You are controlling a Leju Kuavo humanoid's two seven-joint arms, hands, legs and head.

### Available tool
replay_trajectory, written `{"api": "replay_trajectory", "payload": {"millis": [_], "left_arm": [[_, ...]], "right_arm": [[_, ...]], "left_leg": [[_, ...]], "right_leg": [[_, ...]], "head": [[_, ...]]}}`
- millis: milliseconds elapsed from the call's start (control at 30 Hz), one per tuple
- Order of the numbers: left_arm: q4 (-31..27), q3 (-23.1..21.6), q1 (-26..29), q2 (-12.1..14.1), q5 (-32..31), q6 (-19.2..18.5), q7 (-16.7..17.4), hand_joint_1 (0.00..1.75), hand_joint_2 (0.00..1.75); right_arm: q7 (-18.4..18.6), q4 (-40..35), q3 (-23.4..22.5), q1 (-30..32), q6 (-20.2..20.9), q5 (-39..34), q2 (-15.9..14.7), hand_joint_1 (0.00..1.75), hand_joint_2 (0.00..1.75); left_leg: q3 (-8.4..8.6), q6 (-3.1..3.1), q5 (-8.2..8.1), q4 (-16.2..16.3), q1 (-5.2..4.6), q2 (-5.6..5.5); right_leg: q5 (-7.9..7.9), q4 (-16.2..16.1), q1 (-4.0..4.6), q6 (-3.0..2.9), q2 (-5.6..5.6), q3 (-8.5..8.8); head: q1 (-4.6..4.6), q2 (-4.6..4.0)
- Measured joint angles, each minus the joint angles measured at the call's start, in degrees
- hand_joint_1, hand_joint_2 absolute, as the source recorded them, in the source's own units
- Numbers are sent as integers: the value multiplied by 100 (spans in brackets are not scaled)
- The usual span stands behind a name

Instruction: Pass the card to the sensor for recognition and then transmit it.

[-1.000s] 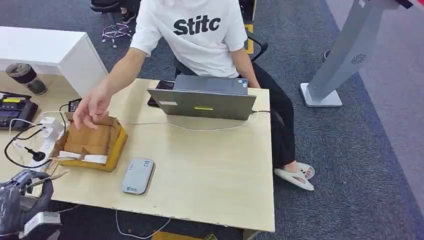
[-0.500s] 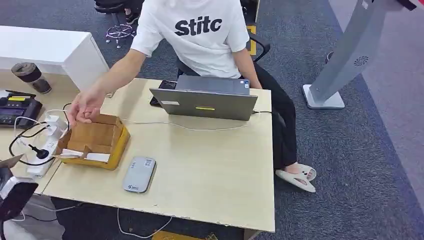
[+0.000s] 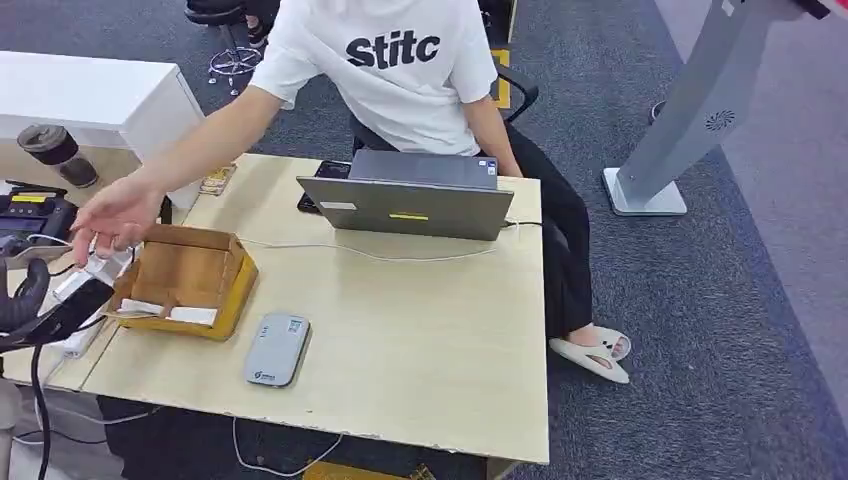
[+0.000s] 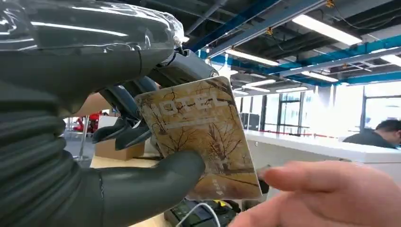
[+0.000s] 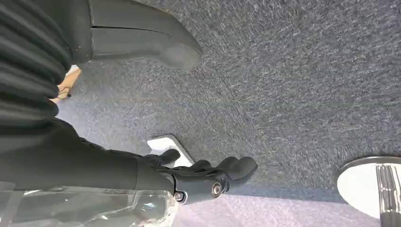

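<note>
The left hand (image 4: 118, 142) pinches the card (image 4: 201, 137) between its thumb and fingers, up off the tabletop (image 3: 400, 330). A person's hand (image 4: 331, 196) reaches in just beside the card. The robot's hand should hold steady and let go only once the person has it. The right hand (image 5: 189, 177) hangs down holding nothing, fingers loosely bent.

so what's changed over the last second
The person's hand has left the brown cardboard box and swung out past the table's left edge, toward the left robot hand, which has lifted the brown hotel key card up to meet it. The grey card reader, grey laptop and box stayed put.
</note>
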Motion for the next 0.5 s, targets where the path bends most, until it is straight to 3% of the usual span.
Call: {"api": "replay_trajectory", "payload": {"millis": [500], "left_arm": [[531,-737,-616,39,-704,131,524,175,175]], "right_arm": [[-37,103,138,-21,-6,194,-46,0,175]], "left_leg": [[0,-7,9,0,0,1]], "right_leg": [[5,0,2,-5,-2,0]], "head": [[0,0]]}}
